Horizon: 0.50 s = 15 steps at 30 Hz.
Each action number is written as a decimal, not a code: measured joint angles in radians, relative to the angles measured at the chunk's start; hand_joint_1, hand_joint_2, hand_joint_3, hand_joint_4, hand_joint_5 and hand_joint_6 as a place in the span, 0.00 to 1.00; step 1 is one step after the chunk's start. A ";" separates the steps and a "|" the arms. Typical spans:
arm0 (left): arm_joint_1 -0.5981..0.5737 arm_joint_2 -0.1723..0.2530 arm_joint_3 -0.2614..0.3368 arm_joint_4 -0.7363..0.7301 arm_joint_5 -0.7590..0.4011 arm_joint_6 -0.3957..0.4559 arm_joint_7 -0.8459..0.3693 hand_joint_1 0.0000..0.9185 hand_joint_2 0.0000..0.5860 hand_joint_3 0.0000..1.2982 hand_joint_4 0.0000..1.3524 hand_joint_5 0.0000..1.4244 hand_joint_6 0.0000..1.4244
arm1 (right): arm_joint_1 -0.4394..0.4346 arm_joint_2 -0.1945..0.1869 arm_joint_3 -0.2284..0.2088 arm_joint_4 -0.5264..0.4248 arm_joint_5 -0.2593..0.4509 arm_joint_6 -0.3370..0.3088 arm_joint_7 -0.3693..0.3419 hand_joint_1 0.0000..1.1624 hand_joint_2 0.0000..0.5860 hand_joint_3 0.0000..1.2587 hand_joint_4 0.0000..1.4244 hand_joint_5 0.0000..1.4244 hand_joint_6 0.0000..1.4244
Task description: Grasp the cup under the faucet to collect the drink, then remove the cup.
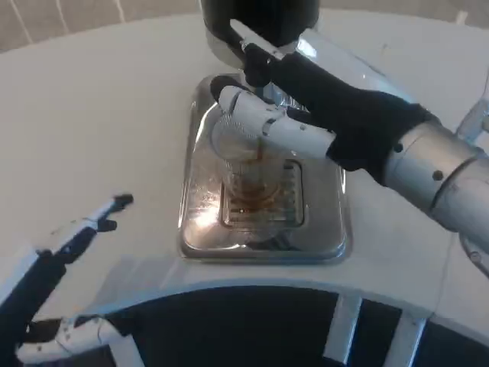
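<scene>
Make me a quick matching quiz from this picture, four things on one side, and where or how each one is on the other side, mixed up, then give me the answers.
Things:
1. cup
2. drip tray
3. left hand
4. right hand

Descriptions:
A. over the bare white table, holding nothing
B. clear, with brown drink in it
C. silver, flat on the table under the cup
D. open above the cup, at the black dispenser's tap

Pairs: 1-B, 2-C, 3-A, 4-D
</scene>
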 measured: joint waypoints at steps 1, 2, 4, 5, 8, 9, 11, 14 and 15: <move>-0.007 -0.008 -0.002 -0.010 -0.008 0.022 -0.006 0.15 0.06 0.00 0.02 0.15 0.14 | 0.002 0.000 -0.004 -0.002 -0.002 0.000 0.004 0.00 0.80 0.00 0.00 0.00 0.00; -0.012 -0.014 -0.002 -0.019 -0.014 0.037 -0.010 0.15 0.05 0.00 0.02 0.15 0.14 | 0.004 0.000 -0.006 -0.004 -0.004 -0.001 0.006 0.00 0.80 0.00 0.00 0.00 0.00; -0.035 -0.040 -0.012 -0.048 -0.029 0.096 -0.017 0.17 0.04 0.00 0.01 0.15 0.14 | 0.010 -0.001 -0.012 -0.007 -0.008 -0.003 0.011 0.00 0.81 0.00 0.00 0.00 0.00; -0.054 -0.057 -0.026 -0.062 -0.030 0.133 -0.018 0.17 0.04 0.00 0.01 0.15 0.14 | 0.011 0.000 -0.014 -0.007 -0.011 -0.004 0.011 0.00 0.81 0.00 0.00 0.00 0.00; -0.083 -0.090 -0.050 -0.087 -0.027 0.185 -0.021 0.18 0.04 0.00 0.00 0.15 0.14 | 0.017 0.001 -0.015 -0.008 -0.014 -0.013 0.012 0.00 0.81 0.00 0.00 0.00 0.00; -0.095 -0.100 -0.060 -0.097 -0.024 0.206 -0.021 0.18 0.04 0.00 0.00 0.15 0.14 | 0.020 0.001 -0.016 -0.009 -0.017 -0.017 0.013 0.00 0.81 0.00 0.00 0.00 0.00; -0.111 -0.116 -0.075 -0.107 -0.007 0.229 -0.020 0.19 0.04 0.00 0.00 0.16 0.14 | 0.024 0.002 -0.018 -0.009 -0.019 -0.023 0.014 0.00 0.81 0.00 0.00 0.00 0.00; -0.137 -0.138 -0.100 -0.108 0.018 0.257 -0.020 0.19 0.04 0.00 0.00 0.15 0.14 | 0.030 0.003 -0.023 -0.012 -0.022 -0.027 0.018 0.00 0.81 0.00 0.00 0.00 0.00; -0.143 -0.146 -0.108 -0.109 0.028 0.261 -0.018 0.20 0.04 0.00 0.00 0.15 0.14 | 0.033 0.003 -0.027 -0.013 -0.024 -0.029 0.020 0.00 0.81 0.00 0.00 0.00 0.00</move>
